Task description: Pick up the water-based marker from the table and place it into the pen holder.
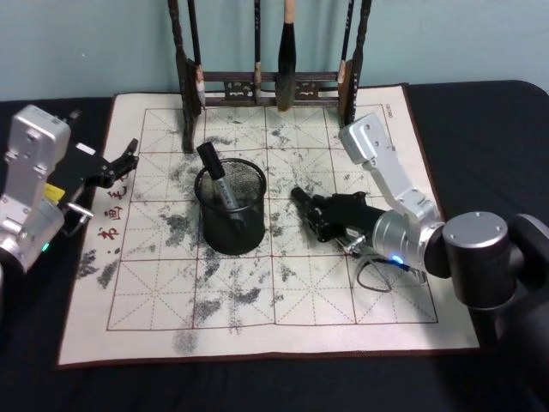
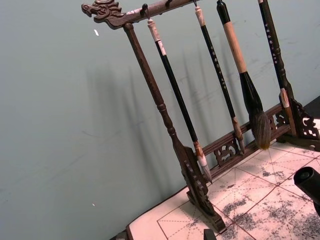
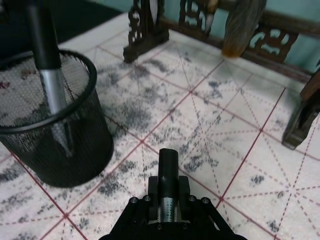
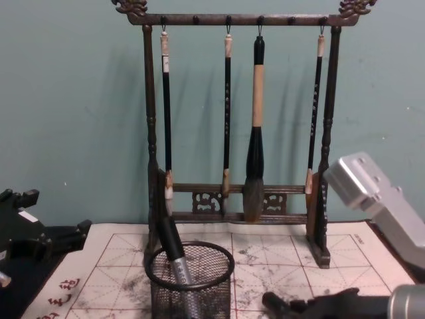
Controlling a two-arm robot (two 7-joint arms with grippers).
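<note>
Closest to the head camera, the right arm's dark round joint (image 1: pixel 476 257) is seen at the lower right, and the silver forearm is bent from it across the felt mat (image 1: pixel 171 292). The mat, ruled in red squares and blotched with grey ink, is spread on a black table (image 1: pixel 480 129). A teal wall (image 4: pixel 73 119) is seen behind, and a dark wooden brush rack (image 4: pixel 232 18) with four hanging brushes is stood at the mat's far edge.

The right gripper (image 1: pixel 316 215) is held low over the mat, just right of the pen holder (image 1: pixel 236 230) and pointed toward it. Its fingers are clenched on the water-based marker (image 3: pixel 168 165), whose black cap is stuck out forward. Whether the marker touches the mat cannot be told. A second marker (image 1: pixel 213 172) is leaned inside the pen holder. The left gripper (image 1: pixel 120 161) is parked at the mat's left edge, well apart from the holder.
</note>
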